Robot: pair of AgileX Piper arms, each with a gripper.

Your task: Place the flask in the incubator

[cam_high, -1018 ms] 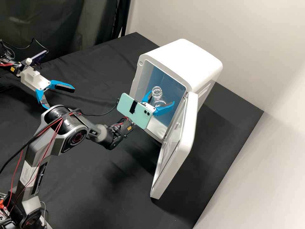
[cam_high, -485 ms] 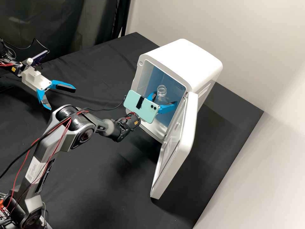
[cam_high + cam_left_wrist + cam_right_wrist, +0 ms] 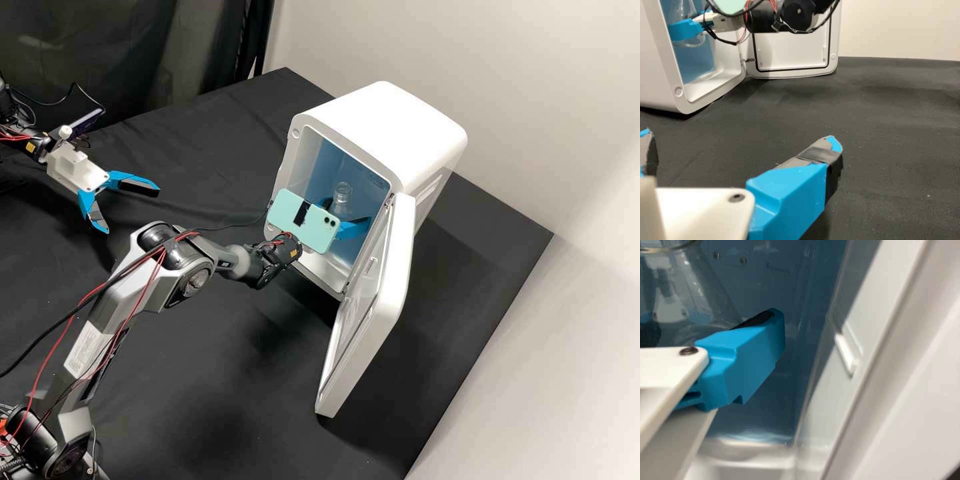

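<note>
The clear glass flask (image 3: 343,194) stands upright inside the blue chamber of the white incubator (image 3: 393,127), its neck showing above the right wrist. My right gripper (image 3: 341,223) is inside the chamber, shut on the flask's body; in the right wrist view a blue finger (image 3: 740,360) lies against the glass (image 3: 685,295). The incubator door (image 3: 367,313) hangs open toward the front right. My left gripper (image 3: 128,208) hovers open over the bench at far left, holding nothing, and in its own view (image 3: 738,145) it faces the incubator (image 3: 670,90).
A mint green phone-like camera (image 3: 310,220) on the right wrist hides most of the flask's body. The right arm (image 3: 167,273) spans the bench's middle. Cables and dark gear lie at the far left edge (image 3: 73,123). A white wall stands behind the incubator.
The right arm has stretched forward and carried the flask deeper into the chamber. The left gripper has shifted only slightly.
</note>
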